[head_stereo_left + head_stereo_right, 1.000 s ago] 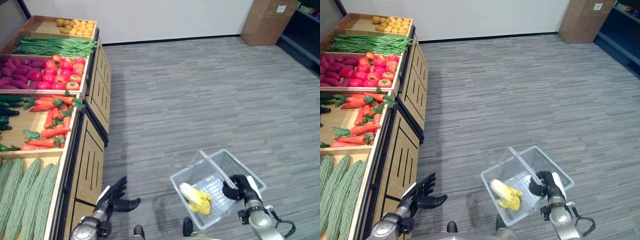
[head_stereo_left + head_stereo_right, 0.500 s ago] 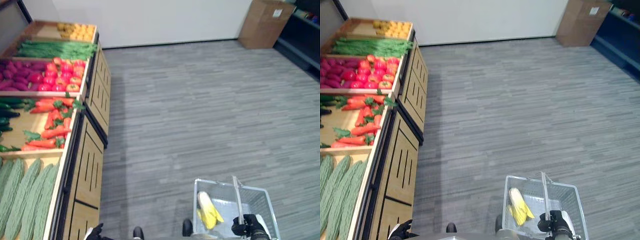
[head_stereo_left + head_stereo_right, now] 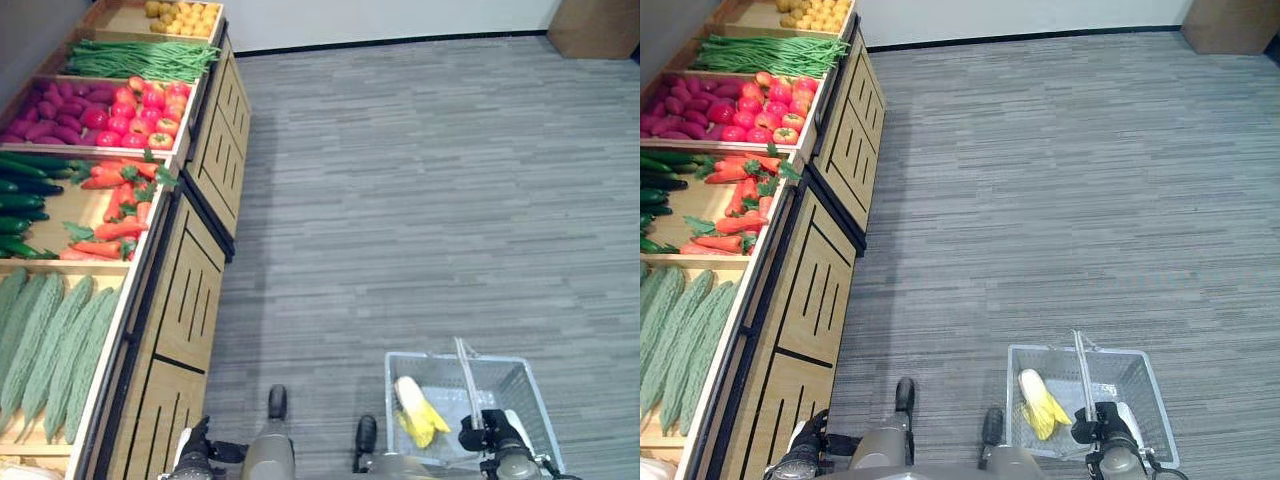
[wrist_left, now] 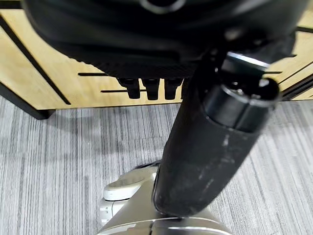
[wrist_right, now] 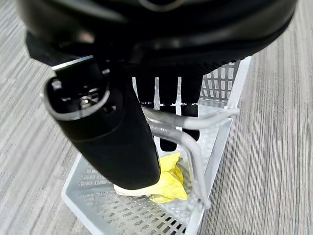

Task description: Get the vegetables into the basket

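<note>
The right hand (image 5: 146, 73) curls round the handle (image 5: 181, 125) of the basket (image 3: 520, 385); one yellow-leaved vegetable (image 3: 418, 410) lies inside, below it. The left hand (image 4: 151, 63) hangs relaxed, empty. Carrots (image 3: 115, 225) and the rest of the shelf's (image 3: 185, 290) vegetables remain ungathered, so I judge the task barely begun.

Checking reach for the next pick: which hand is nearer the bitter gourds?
Left. The left hand hangs beside the stand below the bitter gourds; the right hand grips the basket handle across the aisle.

left hand (image 3: 192, 455) has dropped low, apparently beside the stand (image 3: 185, 320).
</note>
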Motion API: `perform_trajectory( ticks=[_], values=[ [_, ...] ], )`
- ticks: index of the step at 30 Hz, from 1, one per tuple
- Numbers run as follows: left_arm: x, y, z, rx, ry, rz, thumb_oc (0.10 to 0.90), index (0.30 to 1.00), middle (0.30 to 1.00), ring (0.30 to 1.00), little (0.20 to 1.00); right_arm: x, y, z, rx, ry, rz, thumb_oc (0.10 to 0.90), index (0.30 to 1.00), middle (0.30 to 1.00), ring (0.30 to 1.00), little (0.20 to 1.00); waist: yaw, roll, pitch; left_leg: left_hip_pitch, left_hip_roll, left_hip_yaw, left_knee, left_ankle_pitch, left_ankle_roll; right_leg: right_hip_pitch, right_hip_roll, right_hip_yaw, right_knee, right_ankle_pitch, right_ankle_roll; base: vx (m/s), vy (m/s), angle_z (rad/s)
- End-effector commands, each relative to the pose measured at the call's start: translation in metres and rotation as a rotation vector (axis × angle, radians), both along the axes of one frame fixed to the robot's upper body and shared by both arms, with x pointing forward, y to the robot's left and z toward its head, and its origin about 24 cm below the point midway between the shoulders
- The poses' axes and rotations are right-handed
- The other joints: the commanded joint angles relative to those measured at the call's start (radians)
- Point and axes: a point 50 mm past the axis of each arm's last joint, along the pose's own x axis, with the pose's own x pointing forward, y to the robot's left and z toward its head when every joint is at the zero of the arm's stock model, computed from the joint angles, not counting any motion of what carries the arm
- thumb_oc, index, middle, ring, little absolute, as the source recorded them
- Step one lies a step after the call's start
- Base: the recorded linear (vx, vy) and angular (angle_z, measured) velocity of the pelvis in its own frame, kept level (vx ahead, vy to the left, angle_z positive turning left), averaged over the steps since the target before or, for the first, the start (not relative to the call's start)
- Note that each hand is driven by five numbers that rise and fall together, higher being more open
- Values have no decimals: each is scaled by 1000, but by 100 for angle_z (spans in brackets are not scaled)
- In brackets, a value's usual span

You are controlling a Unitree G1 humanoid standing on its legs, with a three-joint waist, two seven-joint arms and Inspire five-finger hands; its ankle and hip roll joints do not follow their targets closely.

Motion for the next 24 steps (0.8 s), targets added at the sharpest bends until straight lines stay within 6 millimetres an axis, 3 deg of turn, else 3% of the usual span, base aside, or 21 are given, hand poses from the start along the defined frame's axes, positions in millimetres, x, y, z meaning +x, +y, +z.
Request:
perform_trajectory(
  ticks=[1, 7, 12, 13, 14, 16, 17, 18, 21, 24],
  values=[
    [-3, -6, -1, -10, -12, -11, 900, 1000, 1000, 1000, 1000, 17, -23, 21, -107, -113, 51, 400, 300, 300, 300, 300, 10, -21, -42, -7, -34, -18, 69, 15, 43, 123, -91, 50, 127, -110, 140, 256, 153, -32],
    [-6, 2, -1, 22, 17, -53, 900, 1000, 1000, 1000, 1000, 13, -13, 14, -69, -97, 41, 400, 300, 300, 300, 300, 13, -59, -75, -5, -85, 27, 112, -39, 90, 125, -157, 79, 163, -91, 178, 222, 227, -36],
    [3, 10, 5, 49, -11, -72, 900, 1000, 1000, 1000, 1000, 23, -6, 15, -37, -138, 27, 400, 300, 300, 300, 300, 17, -95, -89, -18, -148, 66, 156, -107, 136, 76, -226, 98, 213, 46, 230, 148, 254, -4],
    [6, 12, 6, 52, -20, -62, 900, 1000, 1000, 1000, 1000, 28, -2, 16, -26, -152, 31, 400, 300, 300, 300, 300, 22, -95, -86, -1, -159, 79, 143, -120, 151, 40, -244, 90, 275, 98, 237, 107, 210, -10],
    [6, 12, 6, 52, -20, -62, 900, 1000, 1000, 1000, 1000, 28, -2, 16, -26, -152, 31, 400, 300, 300, 300, 300, 24, -96, -86, -1, -159, 81, 143, -120, 152, 38, -245, 91, 277, 98, 237, 106, 211, -15],
    [9, 14, 7, 50, -32, -59, 900, 1000, 1000, 1000, 1000, 37, 0, 19, -15, -183, 31, 400, 300, 300, 300, 300, 21, -83, -76, 20, -167, 86, 137, -136, 171, -6, -237, 97, 391, 124, 233, 150, 262, -31],
    [9, 16, 8, 49, -29, -58, 900, 1000, 1000, 1000, 1000, 44, 5, 21, 0, -206, 57, 400, 300, 300, 300, 300, 9, -66, -54, 88, -175, 98, 120, -165, 188, -83, -242, 52, 479, 159, 217, 221, 317, -37],
    [8, 17, 8, 49, -26, -51, 900, 1000, 1000, 1000, 1000, 46, 6, 23, 0, -218, 69, 400, 300, 300, 300, 300, 1, -59, -41, 108, -175, 96, 114, -170, 190, -115, -231, 50, 494, 144, 208, 230, 270, -7],
    [8, 19, 8, 44, -18, -29, 900, 1000, 1000, 1000, 1000, 55, 6, 29, -1, -262, 94, 400, 300, 300, 300, 300, -19, -43, 0, 156, -173, 79, 115, -192, 187, -196, -196, 19, 440, 65, 181, 168, 36, -5],
    [6, 17, 6, 42, -3, -32, 900, 1000, 1000, 1000, 1000, 58, 5, 32, -12, -272, 101, 400, 300, 300, 300, 300, -41, -53, 14, 200, -180, 56, 115, -220, 173, -228, -201, 24, 277, 87, 195, 234, -80, 14]
  ],
)
